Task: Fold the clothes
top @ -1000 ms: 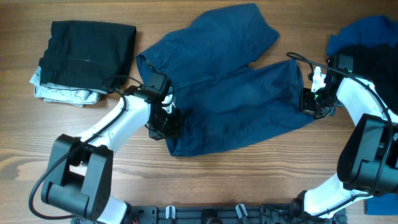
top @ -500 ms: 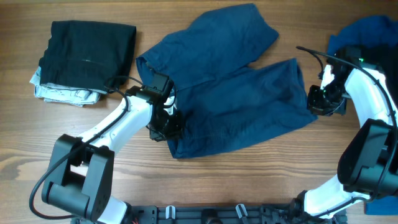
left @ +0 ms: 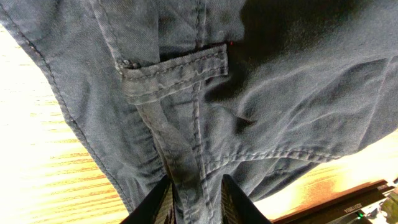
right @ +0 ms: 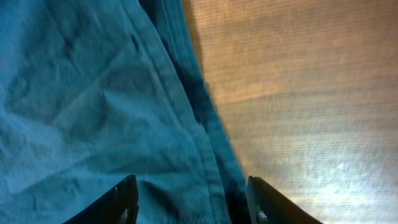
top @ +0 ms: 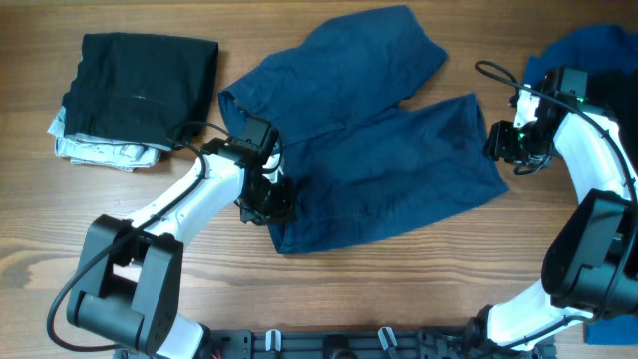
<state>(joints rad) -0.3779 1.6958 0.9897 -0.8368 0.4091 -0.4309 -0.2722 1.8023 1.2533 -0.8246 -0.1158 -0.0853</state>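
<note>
One pair of dark navy trousers (top: pixel 369 160), spread flat at the centre of the wooden bench (top: pixel 419 299). One leg runs toward 1 o'clock, the other toward 3 o'clock, and the waist end lies toward 8 o'clock.

Two arms, each ending in a pincer:
- The left pincer (left: pixel 196 182) is at the 8 o'clock corner of the trousers. Its fingers are narrowly parted with a ridge of seamed cloth between them; whether it pinches that cloth cannot be told. A stitched flap (left: pixel 174 71) lies just beyond.
- The right pincer (right: pixel 191 183) is at the 3 o'clock hem of the nearer leg. Its fingers are spread wide and hold nothing, with the hem edge and bare wood below.

One folded black garment (top: pixel 145 85), at 10 o'clock on the bench, lying on a pale patterned garment (top: pixel 95 150) that shows along its 7 o'clock edge.

One royal blue garment (top: pixel 588 50), at 2 o'clock, partly cut off by the frame edge.
</note>
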